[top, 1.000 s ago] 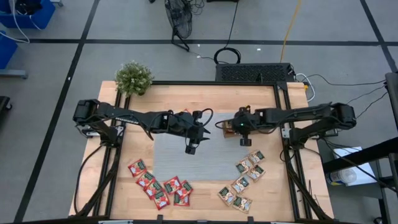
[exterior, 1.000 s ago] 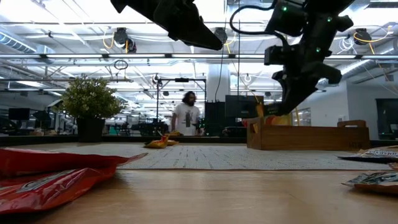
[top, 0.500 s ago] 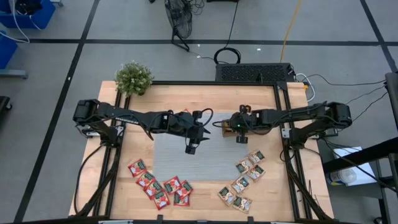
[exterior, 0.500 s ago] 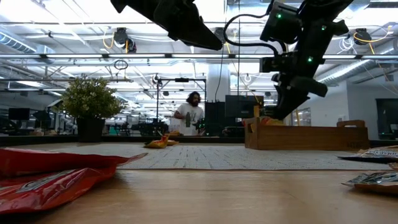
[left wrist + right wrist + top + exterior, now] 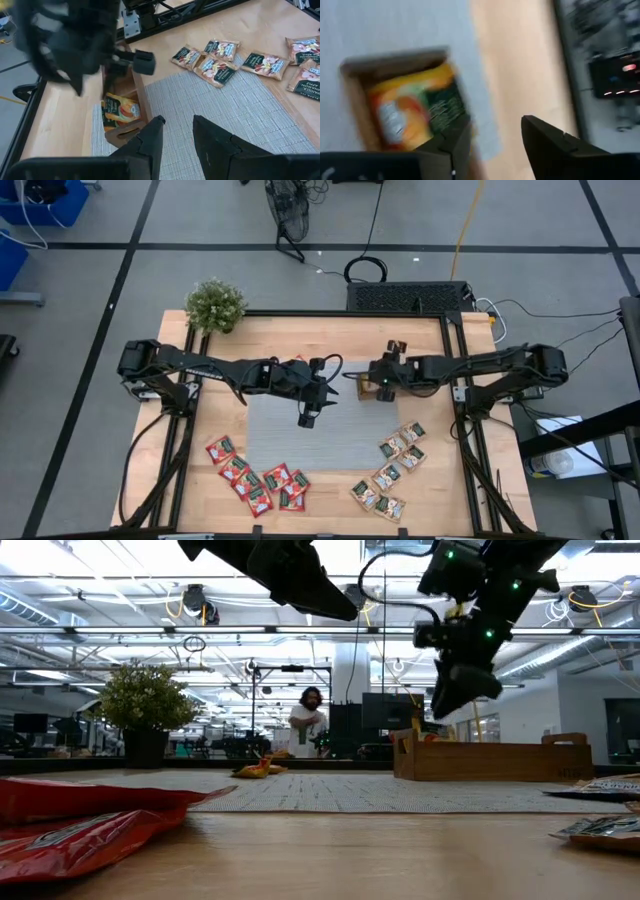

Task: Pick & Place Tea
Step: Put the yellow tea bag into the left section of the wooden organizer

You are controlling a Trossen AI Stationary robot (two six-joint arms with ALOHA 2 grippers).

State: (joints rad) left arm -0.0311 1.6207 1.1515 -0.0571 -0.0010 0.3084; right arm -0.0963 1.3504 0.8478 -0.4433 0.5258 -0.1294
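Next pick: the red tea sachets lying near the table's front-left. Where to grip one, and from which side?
Likely best from straight above, at a free outer edge. The red tea sachets lie flat on the bare wooden table in an overlapping cluster, so take the isolated one at the cluster's left end, pinching across its edge rather than its flat face.

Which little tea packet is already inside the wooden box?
The orange-yellow tea sachet, lying in the brown wooden tray; the red and pale ones lie on the table.

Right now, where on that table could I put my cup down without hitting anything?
The grey mat is bare between the red tea packets and the pale ones. The wood by the plant is free too. It is crowded around the wooden tray, under both arms.
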